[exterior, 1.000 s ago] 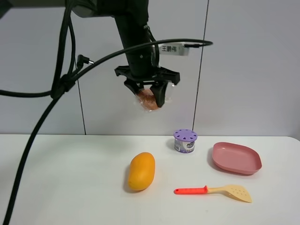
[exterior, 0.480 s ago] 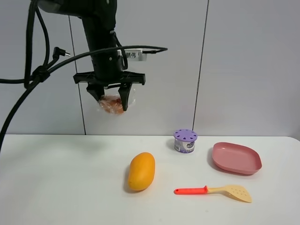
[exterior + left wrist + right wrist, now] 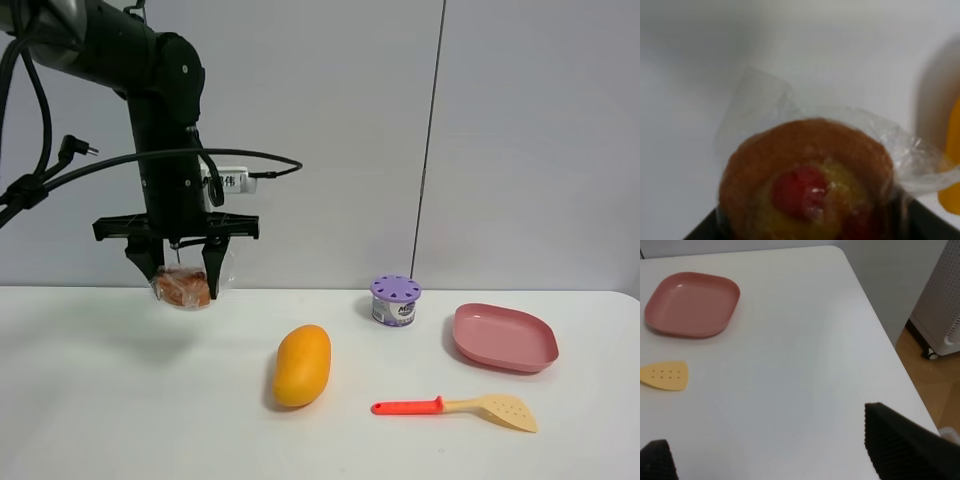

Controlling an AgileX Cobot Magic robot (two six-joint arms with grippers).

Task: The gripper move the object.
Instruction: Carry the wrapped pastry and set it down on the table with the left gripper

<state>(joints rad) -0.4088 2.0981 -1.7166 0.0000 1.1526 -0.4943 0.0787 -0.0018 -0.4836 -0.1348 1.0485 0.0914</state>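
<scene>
My left gripper [image 3: 178, 276], a black two-fingered claw on a dark arm, is shut on the object [image 3: 182, 291], a small brown pastry with red spots in clear crinkly wrap. It holds the pastry well above the white table [image 3: 120, 400] at the back left, to the left of the mango [image 3: 302, 365]. The left wrist view shows the pastry [image 3: 810, 182] close up between the jaws, with the mango's edge [image 3: 952, 175] beside it. My right gripper [image 3: 775, 462] is open and empty over the table's right end; it does not show in the exterior view.
A purple-lidded container [image 3: 395, 300] stands at the back centre. A pink plate [image 3: 505, 338] lies to its right, also in the right wrist view [image 3: 692, 302]. A red-handled spatula [image 3: 455, 407] lies in front, its head also in the right wrist view [image 3: 665, 376]. The table's right edge [image 3: 885, 340] drops to the floor.
My left gripper has carried the pastry leftward and down, from high above the mango to a lower point well above the table at the back left. The other things have not moved.
</scene>
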